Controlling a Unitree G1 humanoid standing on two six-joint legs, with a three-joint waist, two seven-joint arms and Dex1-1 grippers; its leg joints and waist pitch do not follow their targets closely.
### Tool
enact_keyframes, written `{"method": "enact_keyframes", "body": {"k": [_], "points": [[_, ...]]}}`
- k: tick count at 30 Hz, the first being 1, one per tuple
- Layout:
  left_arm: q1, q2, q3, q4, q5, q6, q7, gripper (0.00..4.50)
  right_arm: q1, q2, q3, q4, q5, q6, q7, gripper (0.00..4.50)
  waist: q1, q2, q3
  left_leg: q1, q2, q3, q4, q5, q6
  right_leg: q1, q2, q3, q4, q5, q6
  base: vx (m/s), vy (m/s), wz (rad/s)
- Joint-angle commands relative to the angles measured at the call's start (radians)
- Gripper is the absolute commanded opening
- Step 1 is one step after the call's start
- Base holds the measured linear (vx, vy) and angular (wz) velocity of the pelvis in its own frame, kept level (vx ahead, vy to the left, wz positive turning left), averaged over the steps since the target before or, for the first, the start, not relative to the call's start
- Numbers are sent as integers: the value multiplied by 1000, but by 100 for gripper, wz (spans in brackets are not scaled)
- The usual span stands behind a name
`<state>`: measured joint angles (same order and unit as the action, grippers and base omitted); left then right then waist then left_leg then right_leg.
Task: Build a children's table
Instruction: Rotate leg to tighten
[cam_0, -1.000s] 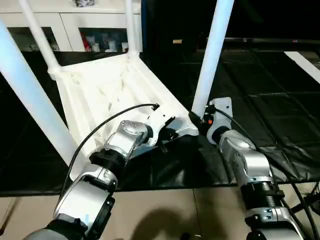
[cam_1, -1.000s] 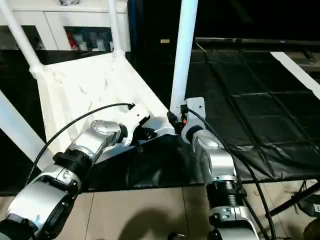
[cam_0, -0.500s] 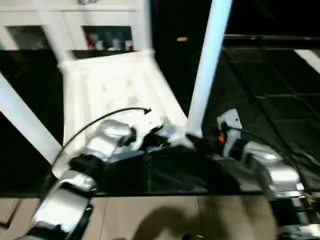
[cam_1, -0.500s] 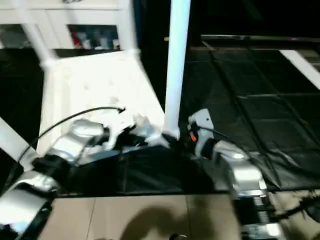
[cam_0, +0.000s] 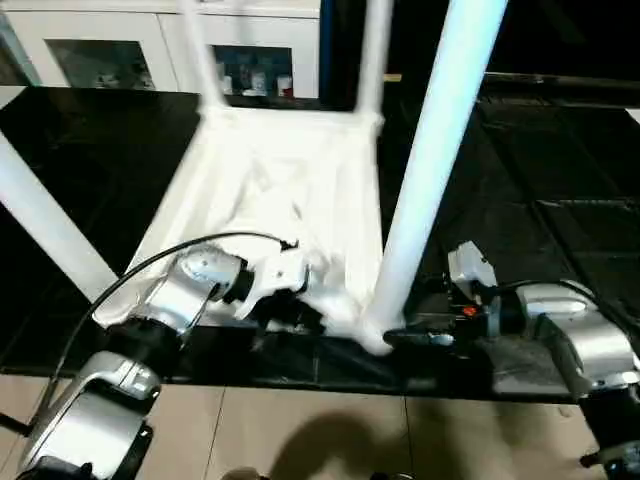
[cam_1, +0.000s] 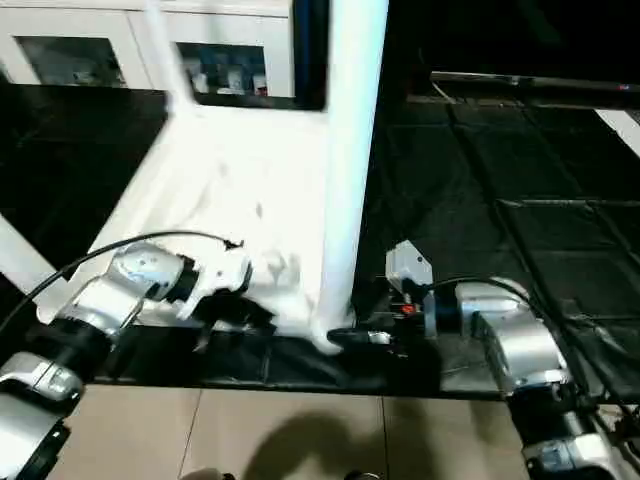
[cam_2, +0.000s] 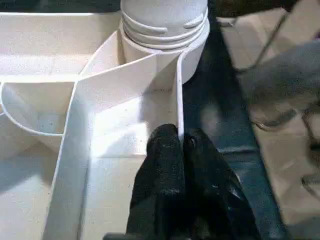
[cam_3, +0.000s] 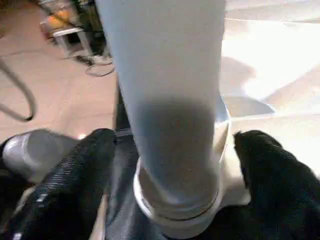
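Our left claw (cam_2: 181, 145) pinches a thin rib of the upside-down white tabletop (cam_0: 270, 190) on the black-covered table. Our right claw (cam_3: 170, 150) is open around the near right leg (cam_0: 430, 170), standing in its corner socket.

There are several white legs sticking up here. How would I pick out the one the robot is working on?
Find the white tabletop lying upside down on the black mat. The leg rises from its near corner on the robot's right. Unlike the others, it has the right gripper open around its base, one black finger on each side.
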<state>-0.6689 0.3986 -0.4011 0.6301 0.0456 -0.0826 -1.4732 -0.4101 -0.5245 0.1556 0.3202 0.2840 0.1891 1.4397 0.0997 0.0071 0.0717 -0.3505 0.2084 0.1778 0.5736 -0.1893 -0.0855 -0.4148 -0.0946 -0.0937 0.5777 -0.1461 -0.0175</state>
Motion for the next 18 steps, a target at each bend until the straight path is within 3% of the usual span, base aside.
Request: {"method": "enact_keyframes", "body": {"k": [1, 2, 7, 11, 18], "points": [[19, -4, -71, -21, 33, -22, -68, 0, -13, -10, 11, 11, 8, -17, 30, 367, -3, -15, -62, 3, 28, 6, -63, -195, 88, 55, -55, 50, -63, -330, -218, 0, 0, 0], [24, 0, -79, -34, 36, -30, -82, 0, -22, -3, 17, 28, 4, -24, 41, 350, -1, -15, -62, 7, 28, 6, -62, -190, 86, 53, -53, 51, -62, -323, -220, 0, 0, 0], [38, 7, -102, -60, 45, -41, -99, 0, -31, 15, 40, 36, 13, -16, 82, 307, -3, -18, -65, -3, 27, 3, -62, -164, 92, 59, -51, 49, -54, -286, -222, 0, 0, 0], [38, 8, -106, -62, 45, -43, -100, 0, -33, 14, 56, 35, 19, -4, 115, 284, -3, -18, -67, -3, 27, 4, -59, -147, 100, 60, -49, 49, -48, -235, -239, 0, 0, 0], [33, 15, -114, -53, 47, -52, -98, 0, -38, 8, 70, 43, 28, 17, 160, 219, -1, -17, -66, -3, 26, 4, -59, -147, 100, 60, -50, 49, -50, -246, -238, 0, 0, 0]]}}
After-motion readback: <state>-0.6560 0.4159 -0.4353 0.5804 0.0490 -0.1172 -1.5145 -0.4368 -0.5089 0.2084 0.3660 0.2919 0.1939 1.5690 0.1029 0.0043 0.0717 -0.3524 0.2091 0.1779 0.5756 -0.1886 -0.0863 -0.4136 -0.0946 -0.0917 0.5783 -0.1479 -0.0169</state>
